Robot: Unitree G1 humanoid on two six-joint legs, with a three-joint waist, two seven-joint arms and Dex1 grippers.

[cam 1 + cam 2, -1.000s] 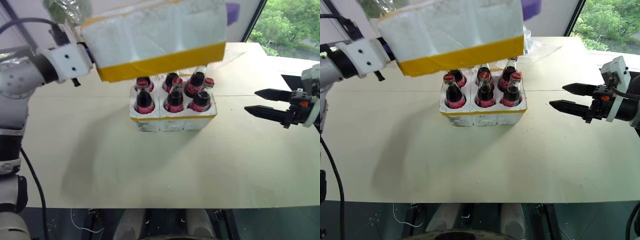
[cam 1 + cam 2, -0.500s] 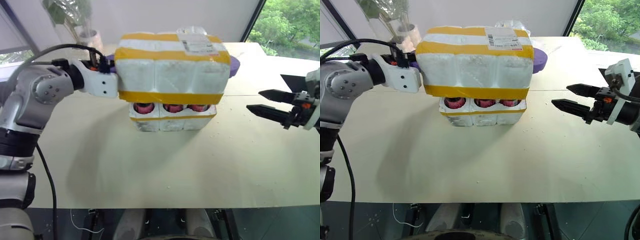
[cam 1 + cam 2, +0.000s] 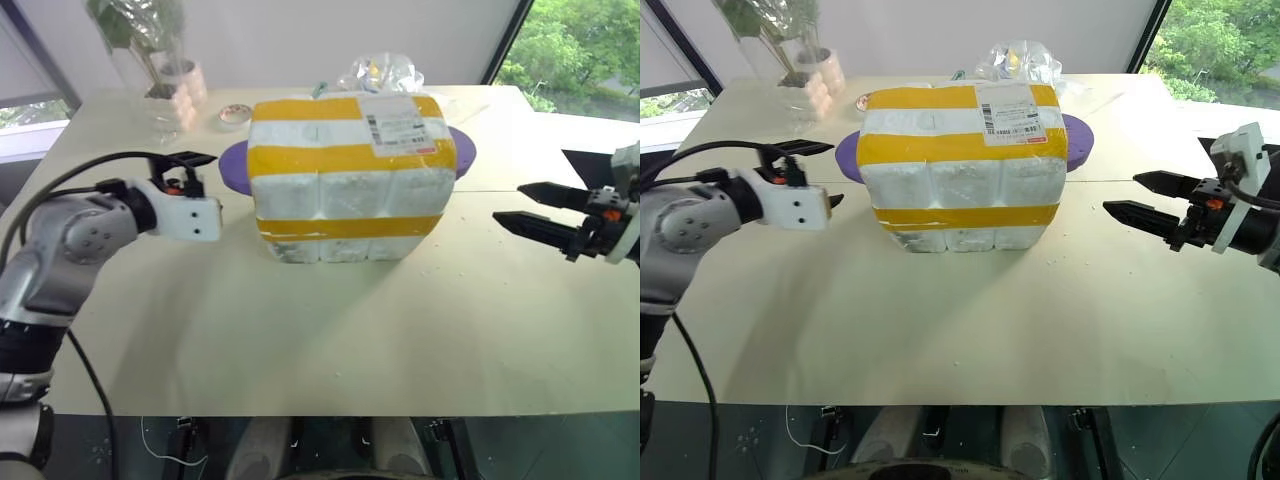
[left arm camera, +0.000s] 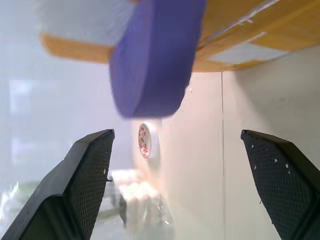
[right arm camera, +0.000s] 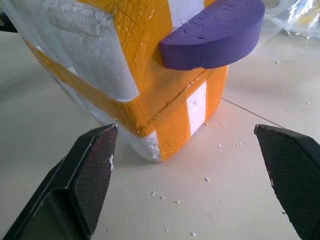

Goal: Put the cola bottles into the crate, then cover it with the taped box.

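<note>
Sitting over the crate [image 3: 345,245] at mid-table, the taped box [image 3: 350,165] lies long axis side to side between both arms. The left gripper [image 3: 195,185], fingers spread and empty, is nearer, just beside its purple handle [image 3: 233,168]; the right gripper [image 3: 535,208], also wide open, hangs well apart.

Pale desk [image 3: 330,340] spans frame. White wall [image 3: 300,40] at 12 o'clock. Window [image 3: 570,50] at 2 o'clock, green trees outside. Dark floor [image 3: 520,450] at 6 o'clock.
</note>
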